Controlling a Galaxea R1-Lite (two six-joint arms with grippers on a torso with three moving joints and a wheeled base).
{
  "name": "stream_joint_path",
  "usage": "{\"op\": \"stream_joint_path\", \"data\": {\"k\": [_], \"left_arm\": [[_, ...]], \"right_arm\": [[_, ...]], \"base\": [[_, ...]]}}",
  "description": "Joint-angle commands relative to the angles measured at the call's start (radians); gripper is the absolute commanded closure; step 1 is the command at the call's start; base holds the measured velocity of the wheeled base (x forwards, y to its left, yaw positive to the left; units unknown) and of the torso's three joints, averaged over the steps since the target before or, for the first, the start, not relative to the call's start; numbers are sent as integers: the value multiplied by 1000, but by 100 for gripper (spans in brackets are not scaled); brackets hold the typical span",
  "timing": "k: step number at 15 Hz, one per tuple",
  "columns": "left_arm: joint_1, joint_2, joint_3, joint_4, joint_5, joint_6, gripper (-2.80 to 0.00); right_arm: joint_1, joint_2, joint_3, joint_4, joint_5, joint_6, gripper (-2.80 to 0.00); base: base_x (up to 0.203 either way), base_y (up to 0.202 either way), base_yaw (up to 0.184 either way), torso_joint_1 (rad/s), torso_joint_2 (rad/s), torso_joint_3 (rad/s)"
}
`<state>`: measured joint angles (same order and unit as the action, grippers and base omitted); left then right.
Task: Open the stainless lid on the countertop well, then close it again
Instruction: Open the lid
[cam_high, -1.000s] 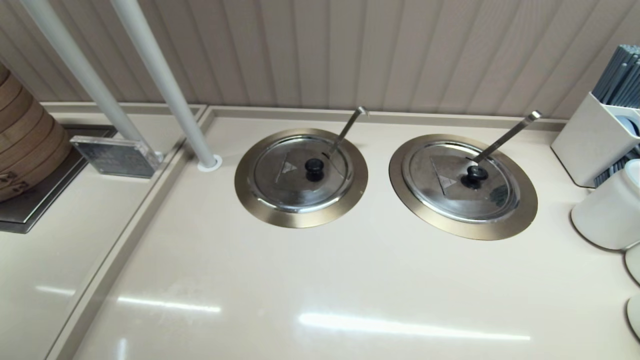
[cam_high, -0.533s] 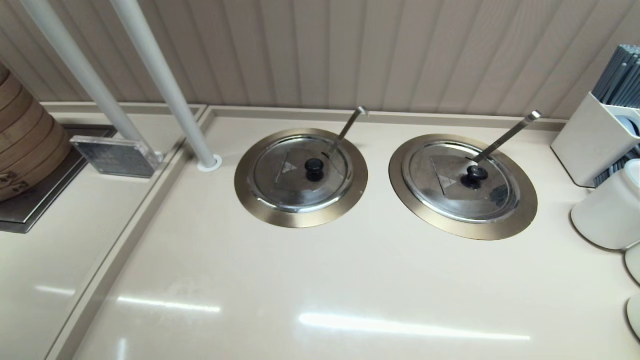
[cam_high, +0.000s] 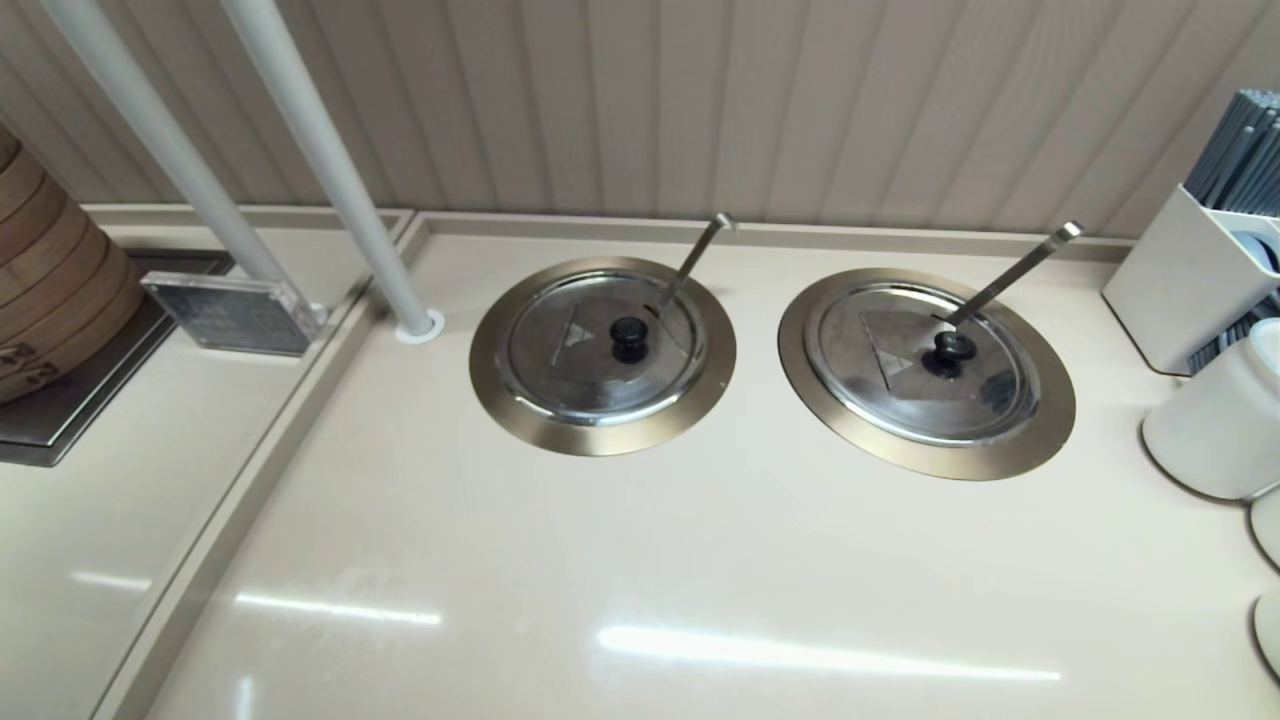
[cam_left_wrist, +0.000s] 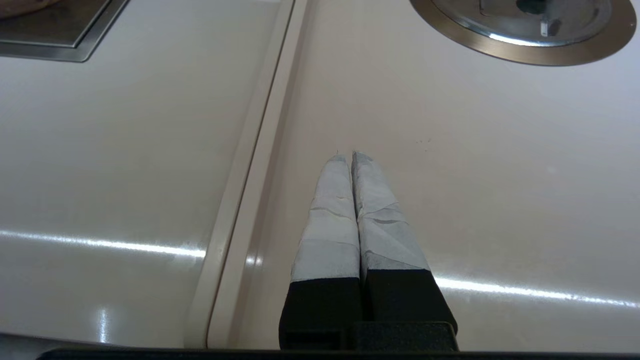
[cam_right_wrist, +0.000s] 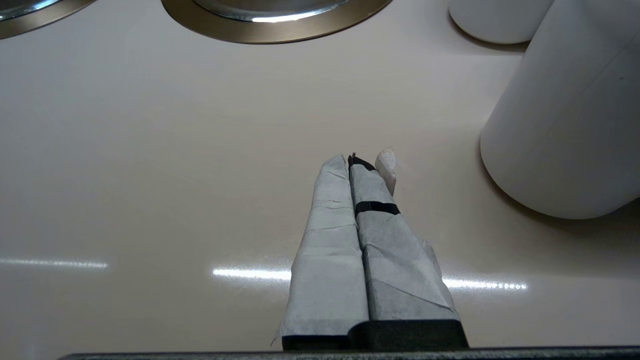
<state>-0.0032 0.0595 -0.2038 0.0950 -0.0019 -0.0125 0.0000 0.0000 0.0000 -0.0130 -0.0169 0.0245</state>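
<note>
In the head view, the stainless lid (cam_high: 590, 350) sat flat, covering the countertop well (cam_high: 600, 437) near the tabletop's (cam_high: 640, 560) back edge. Its slot let the ladle handle (cam_high: 695, 258) through.

In the left wrist view, the left gripper (cam_left_wrist: 350, 156) was rising over bare tabletop, jaws clenched on nothing.

In the right wrist view, the right gripper (cam_right_wrist: 350, 160) hung parked over bare tabletop, jaws likewise clenched on nothing.

On the counter (cam_high: 640, 560) before me two wells sit side by side. The left countertop well (cam_high: 520, 400) carries the stainless lid (cam_high: 570, 375), its ladle handle (cam_high: 692, 262) leaning back toward the wall. The twin well (cam_high: 1050, 420) lies to its right. Two poles (cam_high: 330, 170) stand left of the wells, steamer baskets (cam_high: 50, 280) farther left, and white containers (cam_high: 1205, 430) at the far right.
</note>
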Motion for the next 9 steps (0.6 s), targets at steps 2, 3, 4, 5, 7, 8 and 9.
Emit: {"op": "stream_joint_path", "data": {"k": [2, 3, 4, 5, 7, 8, 9], "left_arm": [[0, 130, -86, 9, -11, -3, 0], [0, 192, -116, 7, -18, -3, 0], [0, 279, -157, 3, -27, -3, 0], [0, 380, -203, 1, -33, -5, 0], [-2, 602, -305, -8, -41, -21, 0], [-9, 717, -358, -25, -44, -35, 0], [-27, 824, -413, -49, -41, -49, 0]], "right_arm": [[0, 0, 5, -1, 0, 0, 0], [0, 0, 5, -1, 0, 0, 0], [0, 0, 5, -1, 0, 0, 0], [0, 0, 5, -1, 0, 0, 0], [0, 0, 5, -1, 0, 0, 0], [0, 0, 5, -1, 0, 0, 0], [0, 0, 5, -1, 0, 0, 0]], "base": [[0, 0, 0, 0, 0, 0], [0, 0, 0, 0, 0, 0], [0, 0, 0, 0, 0, 0], [0, 0, 0, 0, 0, 0], [0, 0, 0, 0, 0, 0], [0, 0, 0, 0, 0, 0], [0, 0, 0, 0, 0, 0]]}}
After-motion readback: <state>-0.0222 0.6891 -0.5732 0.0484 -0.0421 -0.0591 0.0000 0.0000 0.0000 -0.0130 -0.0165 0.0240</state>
